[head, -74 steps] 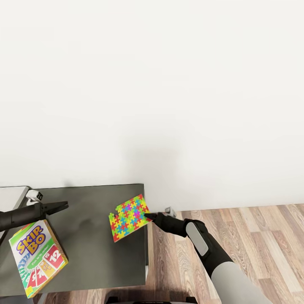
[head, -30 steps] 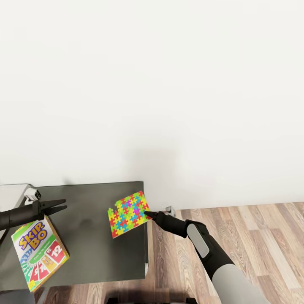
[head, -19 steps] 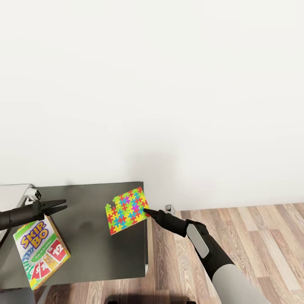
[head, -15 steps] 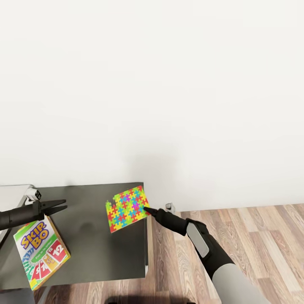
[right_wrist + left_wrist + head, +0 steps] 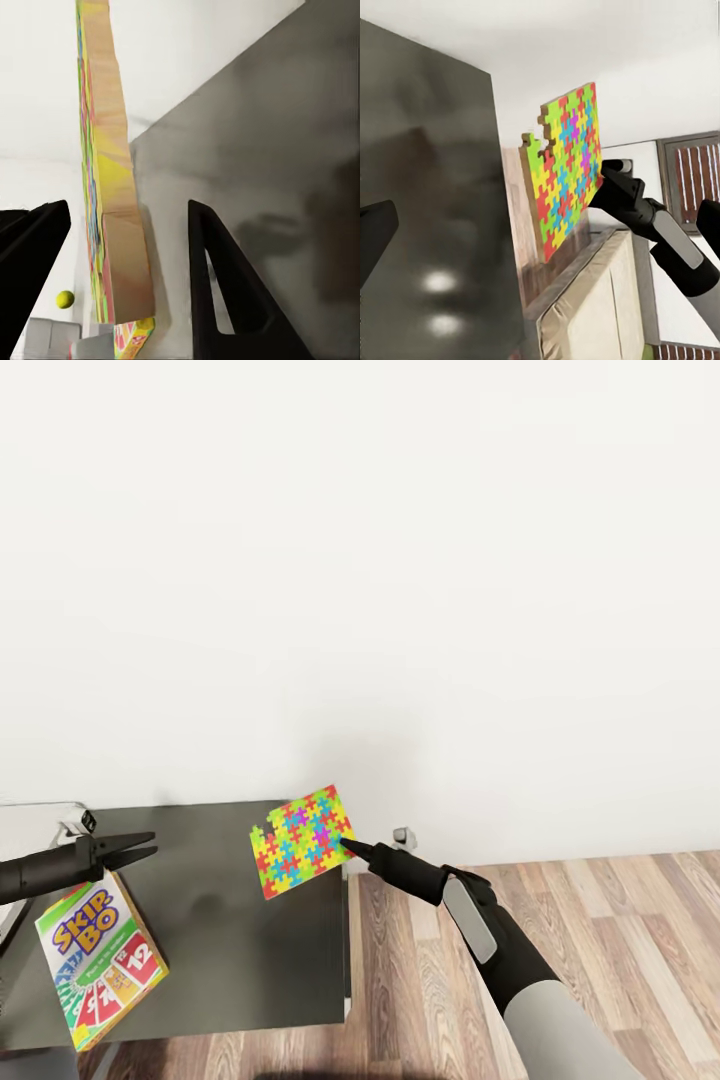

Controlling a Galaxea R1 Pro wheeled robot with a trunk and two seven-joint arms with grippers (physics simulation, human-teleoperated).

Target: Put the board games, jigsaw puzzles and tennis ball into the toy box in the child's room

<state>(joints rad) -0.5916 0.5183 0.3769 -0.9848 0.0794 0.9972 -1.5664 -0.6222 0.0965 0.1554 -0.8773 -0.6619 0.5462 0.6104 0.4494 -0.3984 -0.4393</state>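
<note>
A dark grey worktop [image 5: 230, 950] with a smooth, semi-gloss finish and soft reflected highlights is seen under both claws. The jigsaw puzzle [image 5: 302, 842] at the right claw [image 5: 348, 847] is printed glossy on its face, with a raw cardboard-brown edge. The Skip-Bo box [image 5: 98, 977] below the left claw [image 5: 143, 846] is shown as printed card. Matt black plastic is seen on the claws; wood-grain planks form the floor [image 5: 560, 920].

head view looks down over the dark table [image 5: 230, 940]; both wrist views, closer, share the jigsaw puzzle [image 5: 566, 169].
</note>
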